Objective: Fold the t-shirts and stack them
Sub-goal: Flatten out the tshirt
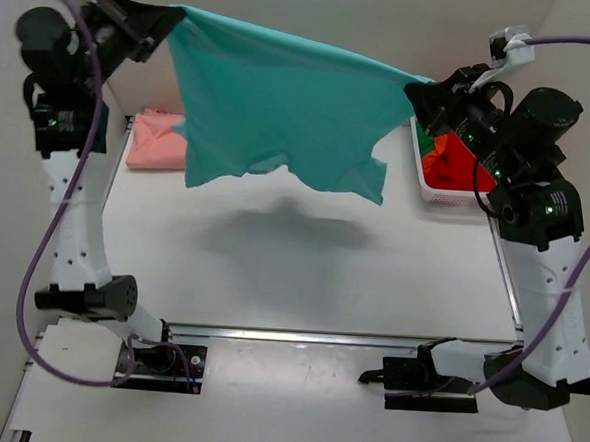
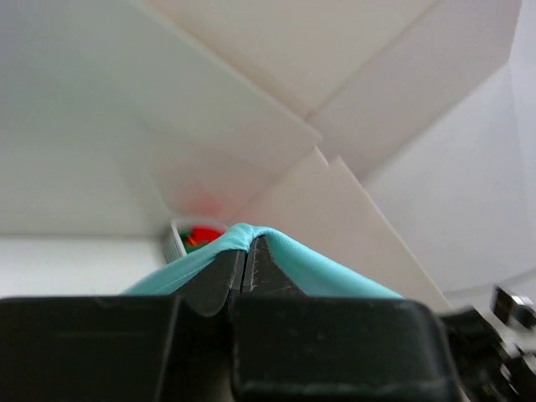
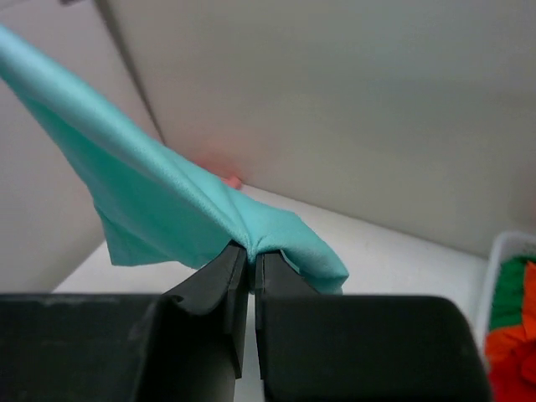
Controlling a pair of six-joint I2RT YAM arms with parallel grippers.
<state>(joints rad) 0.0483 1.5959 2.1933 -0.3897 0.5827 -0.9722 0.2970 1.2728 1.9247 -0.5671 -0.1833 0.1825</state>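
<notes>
Both ends of the teal t-shirt (image 1: 272, 109) are being clenched, one by the left gripper (image 1: 172, 18), one by the right gripper (image 1: 423, 89), and it's hanging spread above the table (image 1: 301, 282), not touching it.

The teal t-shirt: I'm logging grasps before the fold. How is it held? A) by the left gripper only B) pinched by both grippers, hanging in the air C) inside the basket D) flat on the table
B: the teal t-shirt hangs above the table, its top edge pinched by the left gripper and the right gripper.
</notes>
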